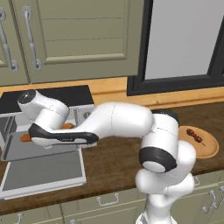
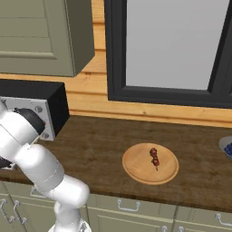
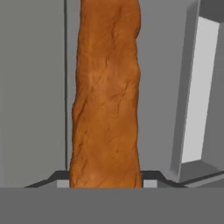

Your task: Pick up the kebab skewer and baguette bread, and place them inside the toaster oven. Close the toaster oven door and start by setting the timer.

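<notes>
Baguette bread (image 3: 106, 96) clamped in the gripper (image 3: 106, 181), jaws narrowed around its middle, long axis running crosswise to the hand, left to right inside the toaster oven (image 1: 52, 98) above the dropped door (image 1: 43, 173). Kebab skewer (image 2: 155, 157) waiting far right on the plate (image 2: 136, 172).
</notes>
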